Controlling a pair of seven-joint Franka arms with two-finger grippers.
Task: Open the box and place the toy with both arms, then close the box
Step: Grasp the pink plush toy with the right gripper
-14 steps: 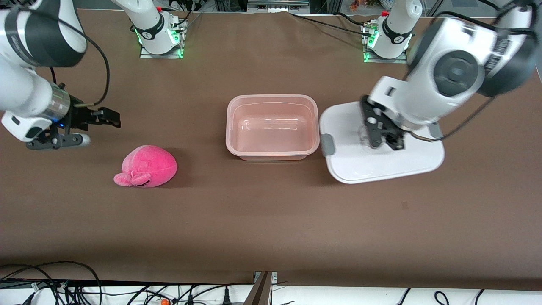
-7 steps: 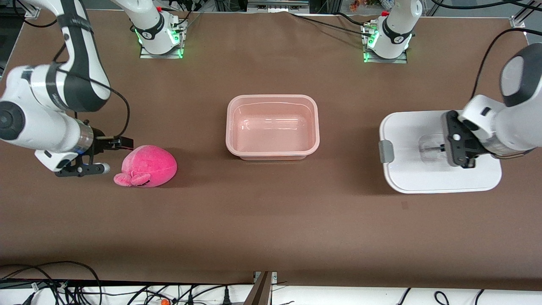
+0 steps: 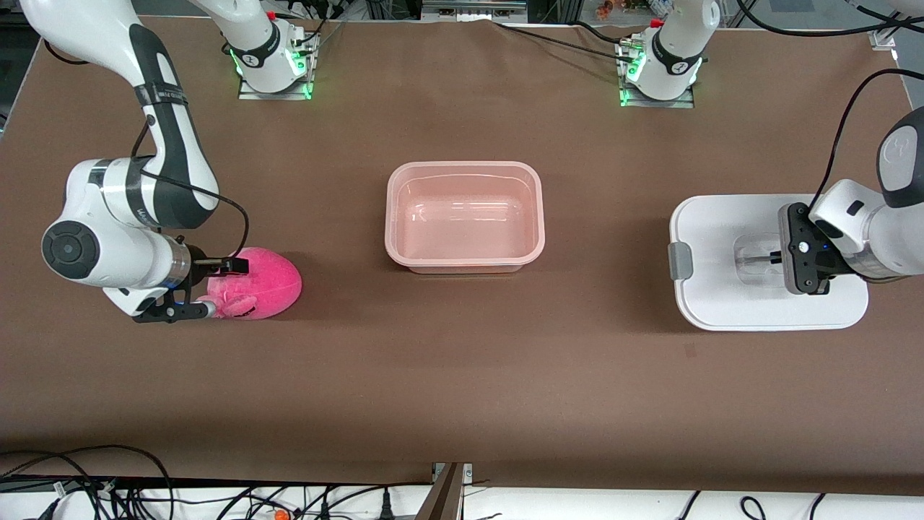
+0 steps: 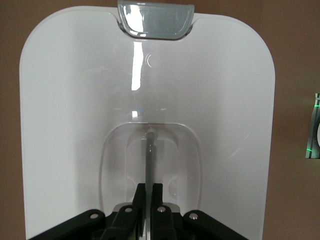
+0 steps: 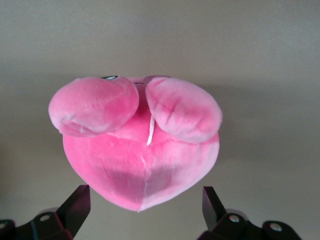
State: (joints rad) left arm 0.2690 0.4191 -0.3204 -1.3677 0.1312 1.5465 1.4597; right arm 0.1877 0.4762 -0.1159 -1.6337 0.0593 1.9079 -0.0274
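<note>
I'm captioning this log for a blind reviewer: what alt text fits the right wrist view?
A bright pink rounded plush toy with two paler pink ears or feet lies on the brown table. The right gripper is open, with one black finger on each side of the toy's near end.

A robotics lab is showing here. Bolted arm bases (image 3: 273, 66) are glowing green along the table (image 3: 462, 390) edge. Cables (image 3: 79, 484) are tangling below.
</note>
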